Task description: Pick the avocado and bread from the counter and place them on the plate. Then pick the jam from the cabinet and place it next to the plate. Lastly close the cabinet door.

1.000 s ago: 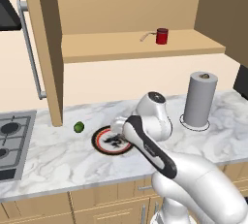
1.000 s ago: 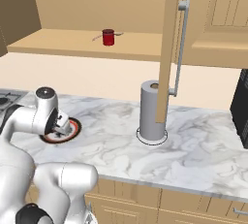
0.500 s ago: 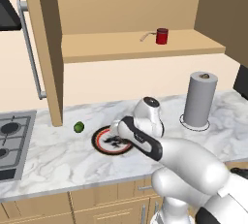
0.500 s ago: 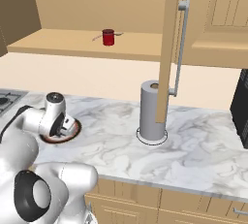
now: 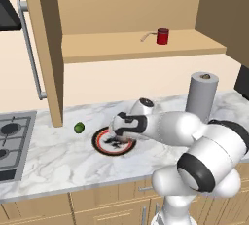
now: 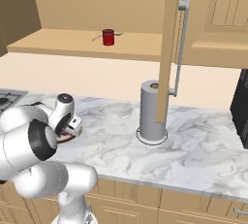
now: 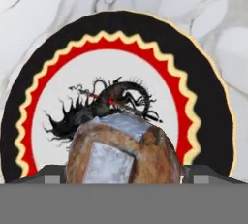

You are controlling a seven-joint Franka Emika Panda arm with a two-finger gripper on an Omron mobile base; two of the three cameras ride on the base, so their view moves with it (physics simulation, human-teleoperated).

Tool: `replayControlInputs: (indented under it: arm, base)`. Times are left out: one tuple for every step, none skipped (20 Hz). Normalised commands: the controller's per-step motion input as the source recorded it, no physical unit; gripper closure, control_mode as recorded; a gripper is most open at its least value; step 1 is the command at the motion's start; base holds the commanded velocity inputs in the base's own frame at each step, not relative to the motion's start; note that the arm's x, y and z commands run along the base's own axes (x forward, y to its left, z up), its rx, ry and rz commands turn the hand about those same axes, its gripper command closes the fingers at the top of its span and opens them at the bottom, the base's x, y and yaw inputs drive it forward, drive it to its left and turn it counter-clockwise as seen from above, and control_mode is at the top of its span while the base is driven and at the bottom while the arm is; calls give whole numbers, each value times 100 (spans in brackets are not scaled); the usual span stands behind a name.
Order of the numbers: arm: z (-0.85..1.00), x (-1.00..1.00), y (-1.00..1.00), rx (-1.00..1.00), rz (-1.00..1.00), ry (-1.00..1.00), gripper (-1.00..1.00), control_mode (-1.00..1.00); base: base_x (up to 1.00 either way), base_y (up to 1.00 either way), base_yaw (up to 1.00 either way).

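Lowered since a second ago, my hand (image 5: 119,136) holds the bread (image 7: 123,151) directly over the plate (image 7: 203,97); release lies straight below.

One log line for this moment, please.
gripper: shut on bread | over plate | avocado: on counter | jam: in cabinet

The bread (image 7: 123,150), a brown lumpy roll with pale patches, sits between the fingers (image 7: 53,174) just above the plate (image 5: 101,143). That round plate, black and red-rimmed with a dark motif, lies flat on the marble counter (image 5: 58,158). The green avocado (image 5: 79,128) rests beside it. The red jam (image 5: 162,36) stands upright on the open cabinet (image 5: 121,48) shelf.
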Motion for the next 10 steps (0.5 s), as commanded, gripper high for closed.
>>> replayControlInputs:
  arm:
    - [-16, 36, 1, 0, 0, 10, 100, -100]
    - [-17, 36, 1, 0, 0, 11, 100, -100]
    - [-19, 34, 4, 0, 0, 9, 100, -100]
    - [-23, 34, 6, 0, 0, 11, 100, -100]
    - [-23, 27, 8, -1, -1, 10, 100, -100]
    - [-26, 26, 11, -2, -1, 10, 100, -100]
    - [-31, 21, 16, -4, -1, 10, 100, -100]
    - [-34, 19, 18, -5, -1, 10, 100, -100]
    - [-37, 18, 19, -6, 0, 11, 100, -100]
    - [-34, 14, 19, -6, 0, 10, 100, -100]
  base:
    - [0, 0, 0]
    - [0, 0, 0]
    - [0, 0, 0]
    - [0, 0, 0]
    - [0, 0, 0]
    - [0, 0, 0]
    - [0, 0, 0]
    - [0, 0, 0]
    - [0, 0, 0]
    - [0, 0, 0]
